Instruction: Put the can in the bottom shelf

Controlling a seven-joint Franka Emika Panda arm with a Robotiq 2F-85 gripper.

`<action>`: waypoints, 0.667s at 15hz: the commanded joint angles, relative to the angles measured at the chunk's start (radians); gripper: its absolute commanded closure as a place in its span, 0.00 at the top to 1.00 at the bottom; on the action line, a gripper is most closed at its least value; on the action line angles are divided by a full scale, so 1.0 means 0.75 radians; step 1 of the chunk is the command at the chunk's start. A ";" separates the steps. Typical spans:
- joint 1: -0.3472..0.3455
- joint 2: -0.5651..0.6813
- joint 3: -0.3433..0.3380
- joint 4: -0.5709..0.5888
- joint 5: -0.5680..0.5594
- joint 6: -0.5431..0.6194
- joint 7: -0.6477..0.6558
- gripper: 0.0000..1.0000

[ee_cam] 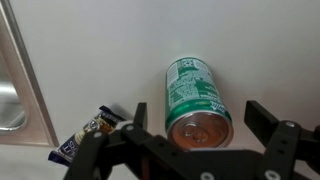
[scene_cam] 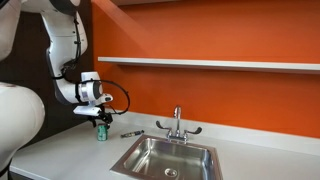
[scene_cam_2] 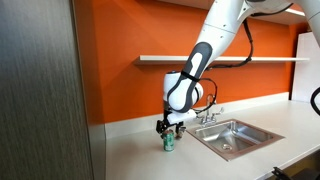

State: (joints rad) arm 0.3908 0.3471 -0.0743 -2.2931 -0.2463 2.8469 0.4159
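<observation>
The green can [ee_cam: 196, 100] with a silvery top stands upright on the light-grey countertop [scene_cam: 70, 150]. It shows in both exterior views [scene_cam: 101, 133] [scene_cam_2: 168, 143] directly under my gripper. My gripper [ee_cam: 200, 118] is open, with one finger on each side of the can's top and gaps to both. It hangs just above the can in both exterior views [scene_cam: 100, 122] [scene_cam_2: 168, 128]. The bottom shelf [scene_cam: 210, 64] is a long thin white board on the orange wall, well above the can; it also shows in an exterior view [scene_cam_2: 230, 59].
A steel sink [scene_cam: 165, 158] with a faucet [scene_cam: 178, 125] lies beside the can. A small dark snack bar [scene_cam: 131, 132] lies on the counter near the wall and shows in the wrist view [ee_cam: 90, 133]. A dark cabinet panel [scene_cam_2: 45, 90] stands at the counter's end.
</observation>
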 commanded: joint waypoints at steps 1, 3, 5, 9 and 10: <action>0.042 0.031 -0.048 0.035 -0.053 0.031 0.079 1.00; 0.052 0.039 -0.058 0.043 -0.053 0.036 0.086 1.00; 0.061 0.048 -0.068 0.051 -0.053 0.038 0.089 1.00; 0.075 0.069 -0.088 0.070 -0.049 0.041 0.090 1.00; 0.079 0.074 -0.094 0.074 -0.050 0.042 0.092 1.00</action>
State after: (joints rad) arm 0.4291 0.3804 -0.1197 -2.2633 -0.2550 2.8651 0.4409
